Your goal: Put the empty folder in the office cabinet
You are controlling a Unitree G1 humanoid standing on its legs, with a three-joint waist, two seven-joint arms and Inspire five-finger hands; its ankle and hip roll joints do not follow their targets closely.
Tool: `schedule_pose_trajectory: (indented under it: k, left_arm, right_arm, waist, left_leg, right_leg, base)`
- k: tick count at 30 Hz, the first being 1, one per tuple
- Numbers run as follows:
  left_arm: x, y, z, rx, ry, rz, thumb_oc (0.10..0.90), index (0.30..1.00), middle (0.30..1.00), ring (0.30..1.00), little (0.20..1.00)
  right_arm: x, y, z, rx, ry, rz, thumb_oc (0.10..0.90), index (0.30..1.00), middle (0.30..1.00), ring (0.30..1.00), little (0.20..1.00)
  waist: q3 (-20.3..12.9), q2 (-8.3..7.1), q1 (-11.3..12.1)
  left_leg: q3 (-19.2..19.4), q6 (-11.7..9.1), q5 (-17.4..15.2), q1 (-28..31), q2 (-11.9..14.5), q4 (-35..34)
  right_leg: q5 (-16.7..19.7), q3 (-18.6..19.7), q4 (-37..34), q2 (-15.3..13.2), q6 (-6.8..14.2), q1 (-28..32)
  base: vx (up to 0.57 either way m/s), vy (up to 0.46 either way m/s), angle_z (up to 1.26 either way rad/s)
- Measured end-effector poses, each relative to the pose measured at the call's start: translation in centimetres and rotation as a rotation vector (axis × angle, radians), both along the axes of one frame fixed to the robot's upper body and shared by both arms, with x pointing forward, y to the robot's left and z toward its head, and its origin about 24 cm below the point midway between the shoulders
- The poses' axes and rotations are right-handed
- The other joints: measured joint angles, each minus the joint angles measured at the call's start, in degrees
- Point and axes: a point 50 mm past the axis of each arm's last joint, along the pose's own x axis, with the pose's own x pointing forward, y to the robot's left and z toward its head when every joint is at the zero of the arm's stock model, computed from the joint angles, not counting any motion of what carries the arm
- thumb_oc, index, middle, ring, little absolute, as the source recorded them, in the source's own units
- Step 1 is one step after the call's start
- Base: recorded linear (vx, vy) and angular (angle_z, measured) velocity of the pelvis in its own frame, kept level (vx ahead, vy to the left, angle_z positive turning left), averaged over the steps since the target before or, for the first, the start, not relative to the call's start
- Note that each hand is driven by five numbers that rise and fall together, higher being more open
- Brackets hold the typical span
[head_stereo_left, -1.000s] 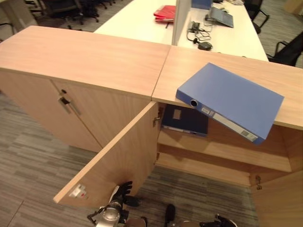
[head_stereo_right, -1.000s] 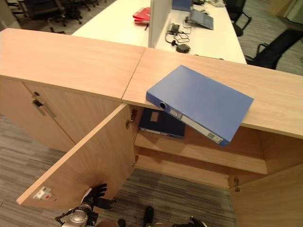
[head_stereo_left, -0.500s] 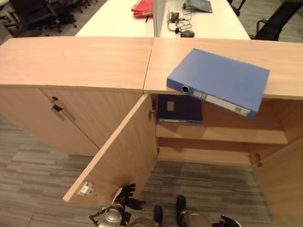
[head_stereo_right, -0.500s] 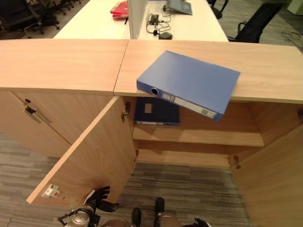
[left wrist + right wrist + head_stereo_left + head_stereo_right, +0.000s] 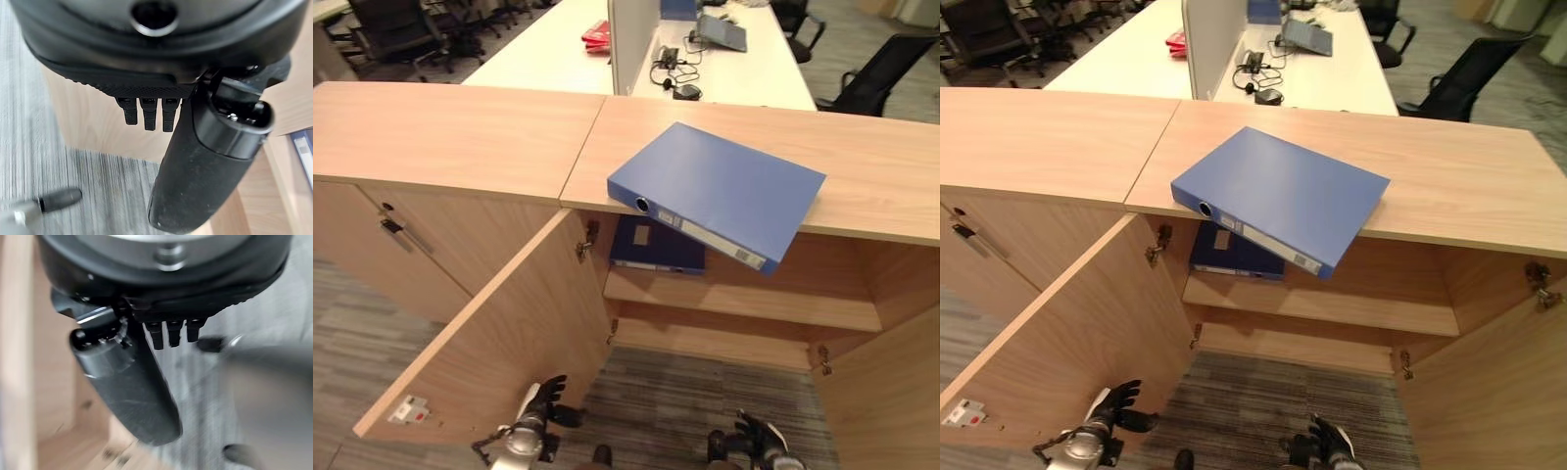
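- Since the earlier frames the whole scene has slid sideways in both eye views, so the camera has moved; the blue folder (image 5: 724,186) lies on the cabinet top (image 5: 460,137) as it did before, and more of the right hand (image 5: 1327,441) now shows at the bottom edge.
- Nearest, low over the grey striped carpet (image 5: 705,392), the left hand (image 5: 540,401) hangs by the lower edge of the open left door (image 5: 499,343). Its fingers are loosely spread and hold nothing.
- The right hand is also low over the carpet, well apart from the left, with its fingers relaxed and empty.
- An open right door (image 5: 891,392) stands at the view's right side.
- Between the doors the compartment is open. On its shelf (image 5: 754,304), a dark blue folder (image 5: 656,245) lies flat towards the left end.
- To the left, another cabinet door (image 5: 431,245) is shut and has a metal handle (image 5: 396,230).
- The blue folder is a thick binder lying askew. Its spine faces the robot, with a round finger hole at the left end and a pale label strip along it. Its near right corner overhangs the front edge, above the open compartment. Neither hand touches it.
- Beyond the cabinet stands a white desk (image 5: 548,49) with an upright divider panel (image 5: 634,44), red folders (image 5: 597,34), a tangle of cables (image 5: 674,78) and a laptop (image 5: 720,34).
- Black office chairs (image 5: 871,83) stand farthest back.
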Motion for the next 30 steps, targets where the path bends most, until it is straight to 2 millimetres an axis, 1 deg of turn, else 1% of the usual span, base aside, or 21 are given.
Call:
schedule_pose_trajectory:
  k: [1,3,4,5,8,9,10,11,12,13,14,15,16,17,18,19,20,22,23,28,30]
  left_arm:
    - [0.0,-1.0,-0.2,-0.025,0.002,-0.005,0.8,0.9,0.9,0.9,0.9]
    - [0.1,-2.5,-0.4,-0.072,-0.01,-0.002,0.8,0.9,0.9,0.9,0.9]
    - [0.5,-2.8,-0.2,-0.081,-0.022,-0.002,0.8,0.9,0.9,0.9,0.9]
    - [0.5,-3.1,-0.2,-0.093,-0.025,0.005,0.8,0.9,0.9,0.9,0.9]
    - [1.0,-3.0,0.3,-0.094,-0.056,0.014,0.8,0.9,0.9,0.9,0.9]
    - [1.2,-2.9,0.3,-0.091,-0.056,0.01,0.8,0.9,0.9,0.9,0.9]
    - [1.6,-3.0,0.5,-0.091,-0.065,0.001,0.8,0.9,0.9,0.9,0.9]
    - [2.0,-3.0,0.7,-0.082,-0.075,-0.016,0.8,0.9,0.9,0.9,0.9]
    - [2.6,-3.0,1.1,-0.077,-0.091,-0.025,0.8,0.9,0.9,0.9,0.9]
    - [3.2,-2.8,1.5,-0.062,-0.106,-0.04,0.8,0.9,0.9,0.9,0.9]
    - [3.5,-2.1,1.9,-0.039,-0.118,-0.047,0.8,0.9,0.9,0.9,0.9]
    - [3.2,-1.9,1.8,-0.032,-0.115,-0.053,0.8,0.9,0.9,0.9,0.9]
    - [3.0,-1.9,1.7,-0.031,-0.111,-0.052,0.8,0.9,0.9,0.9,0.9]
    - [2.7,-2.0,1.6,-0.032,-0.102,-0.06,0.8,0.9,0.9,0.9,0.9]
    - [3.2,-2.0,1.9,-0.023,-0.115,-0.079,0.8,0.9,0.9,0.9,0.9]
    - [3.7,-2.1,2.2,-0.022,-0.131,-0.08,0.8,0.9,0.9,0.9,0.9]
    - [4.0,-2.1,2.3,-0.022,-0.139,-0.08,0.8,0.9,0.9,0.9,0.9]
    - [4.4,-2.3,2.7,-0.028,-0.16,-0.089,0.8,0.9,0.9,0.9,0.9]
    - [4.6,-2.9,3.4,-0.058,-0.197,-0.096,0.8,0.9,0.9,0.9,0.9]
    - [3.7,-3.7,5.1,-0.211,-0.283,-0.059,0.8,0.9,0.9,0.9,0.9]
    - [4.0,-4.1,7.5,-0.288,-0.375,-0.074,0.8,0.9,0.9,0.9,0.9]
  right_arm:
    - [0.7,-0.4,0.4,-0.009,-0.028,0.01,0.8,0.9,0.9,0.9,0.9]
    - [1.3,-1.5,1.1,-0.041,-0.07,0.022,0.8,0.9,0.9,0.9,0.9]
    - [1.1,-1.7,1.0,-0.046,-0.063,0.023,0.8,0.9,0.9,0.9,0.9]
    - [1.5,-2.0,1.2,-0.059,-0.07,0.029,0.8,0.9,0.9,0.9,0.9]
    - [1.7,-2.1,1.4,-0.076,-0.079,0.051,0.8,0.9,0.9,0.9,0.9]
    - [1.7,-2.2,1.5,-0.08,-0.082,0.046,0.8,0.9,0.9,0.9,0.9]
    - [1.3,-2.4,1.3,-0.084,-0.067,0.039,0.8,0.9,0.9,0.9,0.9]
    - [1.0,-2.5,1.1,-0.086,-0.058,0.03,0.8,0.9,0.9,0.9,0.9]
    - [0.9,-2.6,1.1,-0.088,-0.055,0.026,0.8,0.9,0.9,0.9,0.9]
    - [0.7,-2.5,1.0,-0.076,-0.05,-0.001,0.8,0.9,0.9,0.9,0.9]
    - [1.4,-2.1,1.2,-0.056,-0.075,-0.035,0.8,0.9,0.9,0.9,0.9]
    - [1.6,-2.3,1.4,-0.053,-0.093,-0.052,0.8,0.9,0.9,0.9,0.9]
    - [1.7,-2.6,1.5,-0.062,-0.099,-0.059,0.8,0.9,0.9,0.9,0.9]
    - [1.7,-3.1,1.6,-0.078,-0.1,-0.066,0.8,0.9,0.9,0.9,0.9]
    - [1.5,-3.4,1.6,-0.089,-0.095,-0.095,0.8,0.9,0.9,0.9,0.9]
    - [1.5,-3.3,1.5,-0.086,-0.091,-0.093,0.8,0.9,0.9,0.9,0.9]
    - [1.1,-3.1,1.3,-0.078,-0.078,-0.096,0.8,0.9,0.9,0.9,0.9]
    - [1.0,-2.6,1.1,-0.065,-0.073,-0.095,0.8,0.9,0.9,0.9,0.9]
    - [0.9,-2.0,1.0,-0.051,-0.068,-0.074,0.8,0.9,0.9,0.9,0.9]
    - [1.2,-1.1,1.2,0.0,-0.09,-0.061,0.8,0.9,0.9,0.9,0.9]
    - [1.4,-1.0,1.5,0.012,-0.111,-0.051,0.8,0.9,0.9,0.9,0.9]
  waist:
    - [0.1,0.77,-0.1]
    - [0.1,0.91,-0.6]
    - [0.2,0.44,-0.6]
    - [0.5,-0.07,-0.3]
    - [0.8,-1.47,-0.3]
    - [1.7,-1.69,-0.3]
    - [2.3,-1.37,-0.6]
    - [3.0,-1.44,-1.1]
    - [3.7,-1.25,-2.1]
    - [4.3,-1.37,-3.7]
    - [5.1,-2.91,-4.2]
    - [5.0,-2.5,-4.8]
    - [5.1,-1.54,-5.0]
    - [5.2,0.43,-6.3]
    - [5.7,1.75,-7.5]
    - [5.9,1.42,-7.2]
    - [5.8,1.06,-7.1]
    - [5.8,0.43,-7.2]
    - [5.7,0.08,-7.3]
    - [5.6,0.3,-7.3]
    - [5.4,0.71,-7.1]
  left_leg:
    - [-0.4,0.1,-0.1,0.0,1.7,0.3]
    - [-1.9,-0.2,-0.4,-2.8,3.1,2.7]
    - [-2.3,-1.4,-0.5,-3.2,3.5,2.7]
    - [-2.6,-1.5,-0.1,-5.2,4.2,3.5]
    - [-4.3,-1.9,0.0,-10.3,5.2,4.8]
    - [-5.6,0.1,1.1,-12.0,5.5,4.5]
    - [-5.7,2.1,2.3,-12.9,5.4,4.0]
    - [-4.4,7.0,4.9,-13.9,4.6,3.1]
    - [-0.1,14.4,7.1,-14.1,4.2,0.6]
    - [8.8,19.7,3.8,-14.0,4.8,-0.2]
    - [15.6,11.4,3.3,-12.9,4.4,1.9]
    - [14.8,8.2,3.2,-10.4,3.7,1.9]
    - [14.3,6.7,2.9,-8.0,3.8,1.7]
    - [13.6,5.6,2.0,-5.3,4.4,1.5]
    - [13.4,2.2,1.8,-4.0,4.9,-0.4]
    - [13.7,2.2,1.8,-3.9,4.7,-0.4]
    - [13.8,1.3,2.3,-3.9,4.5,-0.4]
    - [14.1,1.2,2.4,-3.8,4.1,-0.4]
    - [14.3,1.2,2.4,-3.4,3.4,-0.4]
    - [15.2,1.1,1.7,-1.5,2.5,-0.4]
    - [15.1,1.0,1.7,-1.5,2.4,-0.5]
  right_leg:
    - [-1.5,-0.8,1.6,1.4,-0.9,-0.1]
    - [-3.1,-3.2,2.2,3.2,-1.2,-0.3]
    - [-3.4,-3.2,2.2,3.0,-1.5,-1.2]
    - [-3.4,-3.2,3.9,4.6,-1.7,-2.7]
    - [-4.5,-2.8,6.5,5.8,-3.2,-7.8]
    - [-4.8,-3.3,7.1,6.6,-3.6,-8.6]
    - [-5.9,-3.2,8.7,6.8,-4.2,-9.5]
    - [-6.9,-2.9,9.7,6.5,-4.8,-10.0]
    - [-7.4,-3.0,9.6,5.8,-5.5,-10.1]
    - [-7.0,-5.2,8.6,4.5,-6.5,-10.0]
    - [-6.1,-5.1,7.1,2.8,-6.6,-10.0]
    - [-5.4,-4.6,6.2,2.8,-6.3,-9.7]
    - [-4.8,-4.6,5.8,3.4,-6.0,-9.2]
    - [-4.5,-4.8,5.4,5.0,-5.8,-8.4]
    - [-4.1,-5.5,5.3,5.4,-5.2,-8.0]
    - [-3.6,-5.1,4.7,5.4,-5.1,-8.0]
    - [-2.3,-4.8,3.7,5.4,-4.8,-7.5]
    - [-0.5,-4.6,1.0,5.2,-4.5,-6.3]
    - [1.3,-4.4,-1.9,4.9,-4.2,-4.8]
    - [3.9,-3.4,-6.2,4.2,-3.7,-1.5]
    - [4.4,-3.3,-6.5,4.0,-3.6,-1.4]
  base:
    - [0.24,-0.671,0.43]
    - [0.09,-0.366,0.46]
    - [-0.02,-0.423,0.24]
    - [-0.01,-0.569,0.09]
    - [0.01,-0.282,0.19]
    - [0.03,-0.263,0.59]
    - [0.03,-0.235,0.86]
    - [0.04,-0.196,1.07]
    - [0.05,-0.146,1.34]
    - [0.05,-0.091,1.06]
    - [0.02,-0.094,0.5]
    - [0.0,-0.07,-0.07]
    - [-0.01,-0.041,-0.18]
    - [0.0,0.0,0.0]
    - [-0.01,0.009,0.04]
    - [0.0,0.0,0.0]
    - [0.0,0.017,-0.15]
    - [0.0,0.033,-0.08]
    - [0.0,0.041,-0.07]
    - [-0.01,0.021,-0.1]
    - [0.0,0.0,0.0]
